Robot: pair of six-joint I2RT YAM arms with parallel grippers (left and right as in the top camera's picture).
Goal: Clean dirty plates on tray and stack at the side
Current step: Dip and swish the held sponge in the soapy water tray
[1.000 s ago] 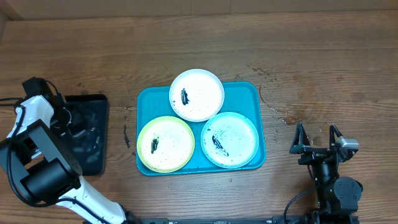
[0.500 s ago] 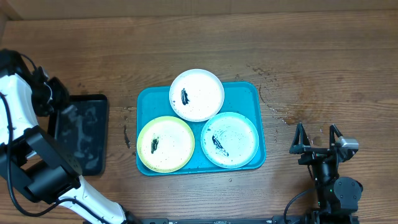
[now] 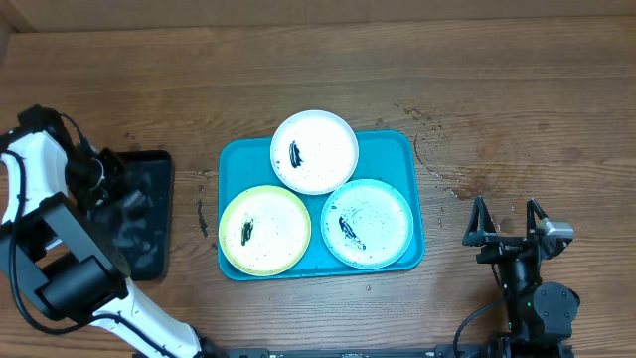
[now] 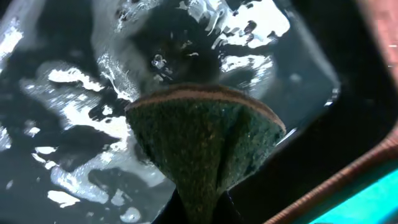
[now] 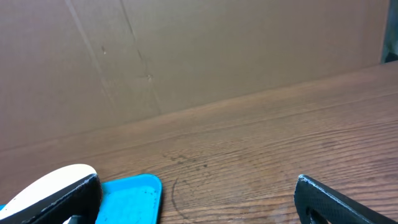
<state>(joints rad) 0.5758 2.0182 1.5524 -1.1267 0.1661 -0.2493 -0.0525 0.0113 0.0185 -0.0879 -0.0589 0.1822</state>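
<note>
**Layout & reasons**
- Table point(image 3: 497, 80): wood, carrying all items.
- Tray point(image 3: 402, 149): turquoise, sitting mid-table and holding all three dirty plates together, w/in reach of both arms.
- Black tray point(image 3: 149, 229): sitting left of the turquoise tray and apart from it. Water is glinting inside, so it is likely serving as the wetting station.
- White plate point(image 3: 314, 151): overhanging the tray's far rim, black smear showing.
- Yellow-green plate point(image 3: 264, 230): lying near-left, smeared.
- Mint plate point(image 3: 367, 224): lying near-right, smeared. None are cleaned or stacked yet.
- Right gripper point(image 3: 507, 217): parked near-right, well apart from the tray, fingers standing wide and holding nothing. Judged to be waiting to steady or lift a plate.
- Left gripper point(image 3: 94, 179): hovering over the black tray's left part, clamping tight on the sponge point(image 4: 205, 143).
- The sponge is being pinched at its base, so the green scourer face is fanning out and folding over the water. Probably being wetted before wiping.

**Change vs. earlier frames**
- Half a sec ago the left arm was swinging up toward the far-left edge. It is now returning over the black tray, approx. where it was a sec ago.
- Plates, both trays and the right gripper are not shifting.
</note>
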